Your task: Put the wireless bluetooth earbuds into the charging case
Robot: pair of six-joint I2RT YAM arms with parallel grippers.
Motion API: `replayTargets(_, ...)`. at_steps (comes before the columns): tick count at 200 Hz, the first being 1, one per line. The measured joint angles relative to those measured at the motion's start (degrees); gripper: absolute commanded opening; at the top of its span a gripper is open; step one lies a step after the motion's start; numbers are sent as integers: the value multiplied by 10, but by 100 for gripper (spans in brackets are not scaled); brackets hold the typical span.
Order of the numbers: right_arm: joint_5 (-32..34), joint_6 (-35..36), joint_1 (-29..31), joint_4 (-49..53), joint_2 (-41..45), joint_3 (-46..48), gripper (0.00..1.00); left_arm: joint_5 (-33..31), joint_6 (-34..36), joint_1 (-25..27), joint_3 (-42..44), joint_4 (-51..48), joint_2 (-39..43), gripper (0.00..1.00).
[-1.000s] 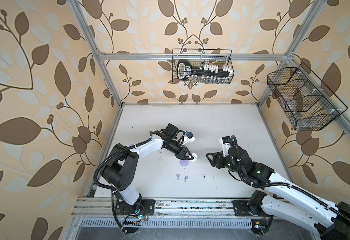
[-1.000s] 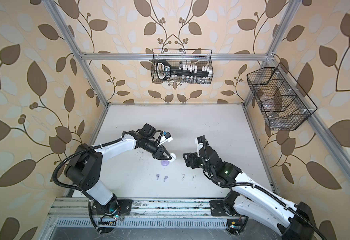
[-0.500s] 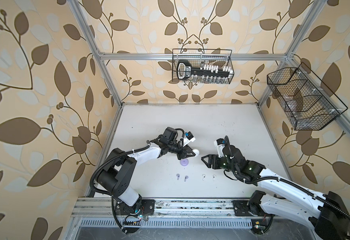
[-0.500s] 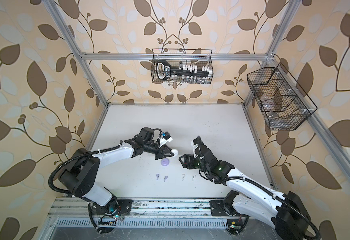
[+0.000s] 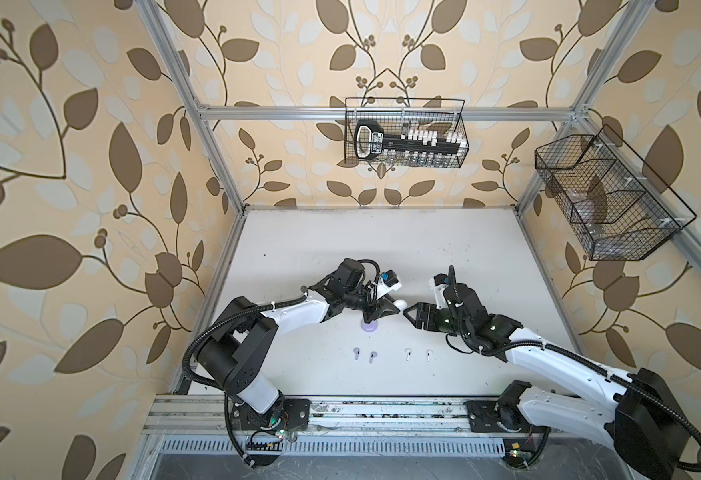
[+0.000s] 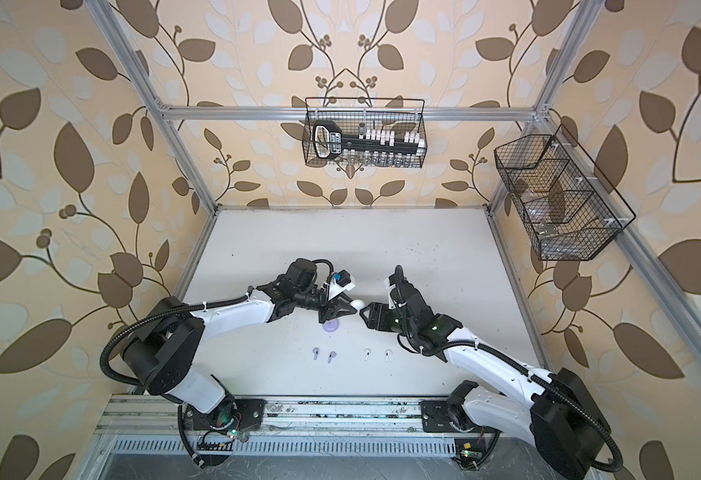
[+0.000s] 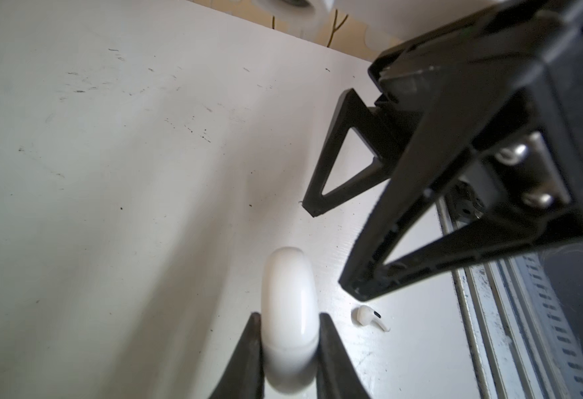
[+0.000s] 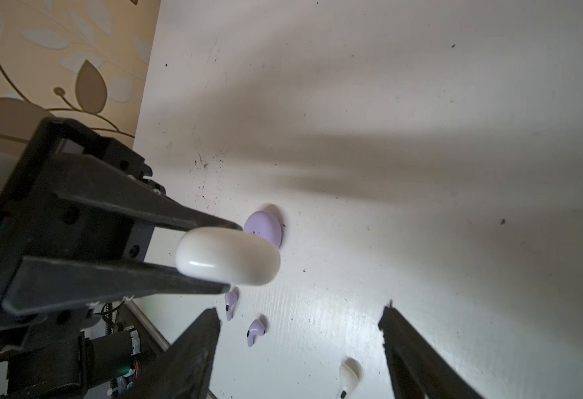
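Clamping a smooth, rounded glossy white case [image 7: 288, 311], left gripper [image 8: 229, 257] faces the wide-spread right gripper [image 8: 300, 309].

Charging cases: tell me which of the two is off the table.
The white case, clamped in the left gripper above the table. The lilac case lies flat on the table, ungripped.
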State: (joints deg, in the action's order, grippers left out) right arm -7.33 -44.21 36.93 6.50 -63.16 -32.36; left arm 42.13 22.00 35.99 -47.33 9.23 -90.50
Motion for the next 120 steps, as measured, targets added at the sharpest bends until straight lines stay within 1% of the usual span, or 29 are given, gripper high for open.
replayTargets(36, -13, -2, -10, -12, -13, 0, 74, -11, 19, 9, 0, 0, 0, 5)
replayTargets(75, -24, -1, -15, -16, -24, 0, 74, -19, 23, 12, 0, -1, 0, 4)
replayTargets(120, -43, 9, -59, -17, -28, 0, 73, -26, 24, 13, 0, -7, 0, 2)
